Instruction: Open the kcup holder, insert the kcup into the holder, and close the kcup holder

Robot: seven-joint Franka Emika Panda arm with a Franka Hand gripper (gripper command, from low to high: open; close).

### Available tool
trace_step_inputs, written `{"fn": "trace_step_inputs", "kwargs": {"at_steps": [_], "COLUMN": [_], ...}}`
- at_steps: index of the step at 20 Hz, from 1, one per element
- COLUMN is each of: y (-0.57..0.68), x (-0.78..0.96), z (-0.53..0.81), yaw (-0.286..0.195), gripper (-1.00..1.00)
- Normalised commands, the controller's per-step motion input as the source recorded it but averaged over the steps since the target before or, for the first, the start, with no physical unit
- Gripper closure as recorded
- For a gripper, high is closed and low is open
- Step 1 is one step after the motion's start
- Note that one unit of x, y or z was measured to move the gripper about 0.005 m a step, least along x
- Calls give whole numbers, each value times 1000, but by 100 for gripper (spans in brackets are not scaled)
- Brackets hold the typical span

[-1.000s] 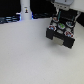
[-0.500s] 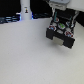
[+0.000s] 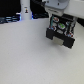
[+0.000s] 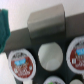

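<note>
The kcup holder (image 3: 61, 32) is a black box at the exterior view's upper right, with its drawer out and round pods showing in it. My gripper (image 3: 59, 18) hangs right above the drawer, and its fingers are too blurred to read. In the wrist view the drawer (image 4: 10, 40) fills the picture, with a grey metal block (image 4: 47, 22) at its edge. A plain white round shape (image 4: 48, 55) shows between two red-labelled pods (image 4: 21, 61); it is an empty slot. A green patch (image 4: 4, 27) shows at the frame's edge.
A tall white bottle-like object (image 3: 25, 8) with a dark mark stands at the back of the pale table (image 3: 25, 55), at the exterior view's left. Dark clutter lines the back edge behind it.
The arm has come down a little closer over the drawer. The holder and the bottle have stayed where they were.
</note>
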Motion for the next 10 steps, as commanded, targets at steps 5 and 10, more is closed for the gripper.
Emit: {"fn": "trace_step_inputs", "kwargs": {"at_steps": [5, 10], "y": [9, 178], "x": [466, 260], "z": [-216, -227], "yaw": [65, 167], "gripper": [-100, -100]}}
